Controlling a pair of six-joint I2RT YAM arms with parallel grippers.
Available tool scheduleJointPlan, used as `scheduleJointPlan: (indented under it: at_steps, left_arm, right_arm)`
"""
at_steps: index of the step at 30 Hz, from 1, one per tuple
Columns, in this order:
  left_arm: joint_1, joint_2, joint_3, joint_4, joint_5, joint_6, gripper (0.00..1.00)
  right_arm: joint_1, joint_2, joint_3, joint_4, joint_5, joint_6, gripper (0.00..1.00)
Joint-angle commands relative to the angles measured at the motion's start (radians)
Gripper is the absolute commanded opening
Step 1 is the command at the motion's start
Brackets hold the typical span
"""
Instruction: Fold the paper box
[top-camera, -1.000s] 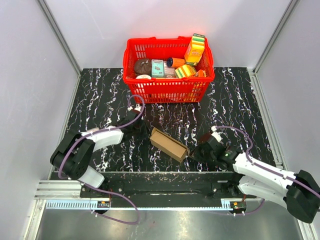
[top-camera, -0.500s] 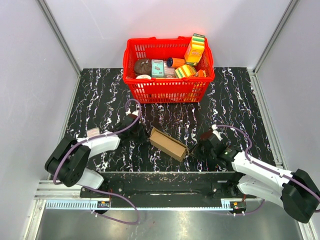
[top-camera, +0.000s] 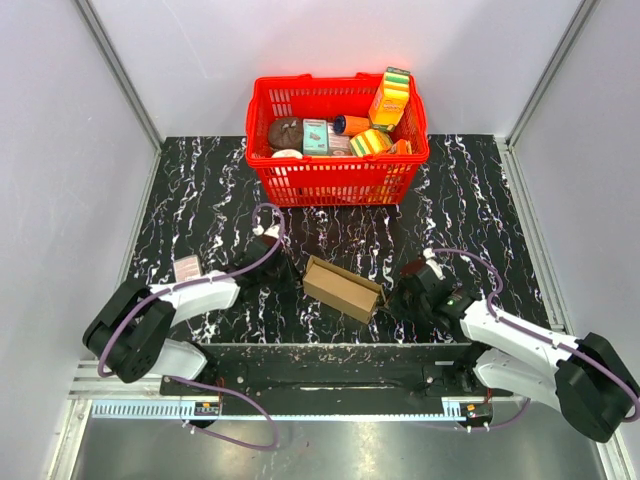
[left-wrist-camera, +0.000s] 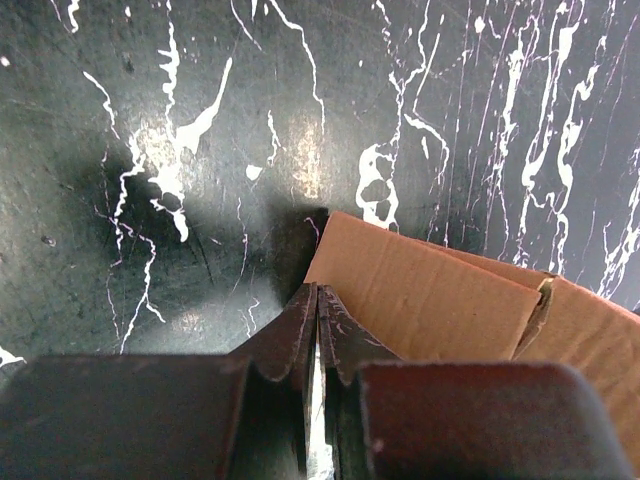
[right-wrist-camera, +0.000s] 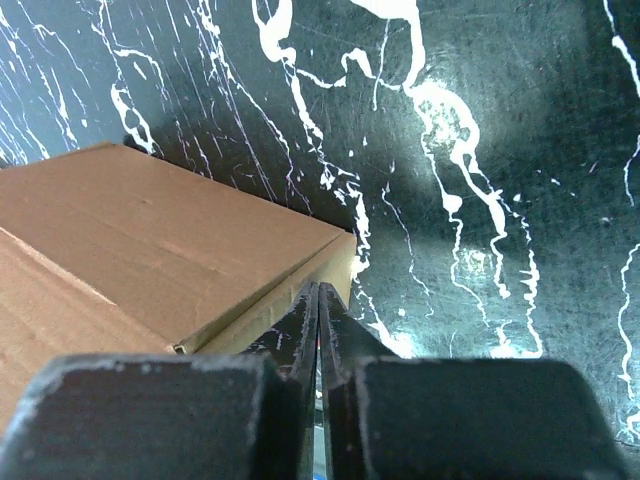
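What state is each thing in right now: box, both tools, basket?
paper box: formed into a slim carton, lying flat on the table between the tools.
left tool: shut, tips at the box's left end.
right tool: shut, tips at the box's right corner.
red basket: upright, holding packages.

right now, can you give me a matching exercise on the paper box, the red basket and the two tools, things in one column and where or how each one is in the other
Things:
1. paper box
2. red basket
3. left tool
4. right tool

Places or states:
A. at the back of the top view, with packages inside
B. shut, at the box's left end
C. lying between the two tools
D. shut, at the box's right end

Pairs: 1-C, 2-A, 3-B, 4-D
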Motion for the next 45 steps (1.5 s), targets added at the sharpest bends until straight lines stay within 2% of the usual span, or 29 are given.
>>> scheduleJointPlan:
  at_steps: [1,15,34,38,45]
  left_arm:
    - [-0.042,-0.037,-0.022,0.079,0.037,-0.041,0.08]
    - [-0.089,-0.163,-0.141,0.087,-0.006,-0.103,0.08]
    - [-0.214,-0.191,-0.184,0.086,-0.073,-0.191,0.08]
    - [-0.214,-0.227,-0.192,0.040,-0.096,-0.194,0.08]
    - [-0.215,-0.275,-0.168,-0.049,-0.148,-0.185,0.09]
  right_arm:
    - [-0.010,0.005,0.038,0.055,-0.006,-0.030,0.05]
    - [-0.032,0.043,0.087,0.056,0.023,-0.152,0.06]
    - [-0.084,0.081,0.132,0.006,0.064,-0.257,0.07]
    - [-0.096,0.063,0.132,-0.043,0.086,-0.251,0.08]
    - [-0.102,-0.001,0.132,-0.148,0.129,-0.228,0.20]
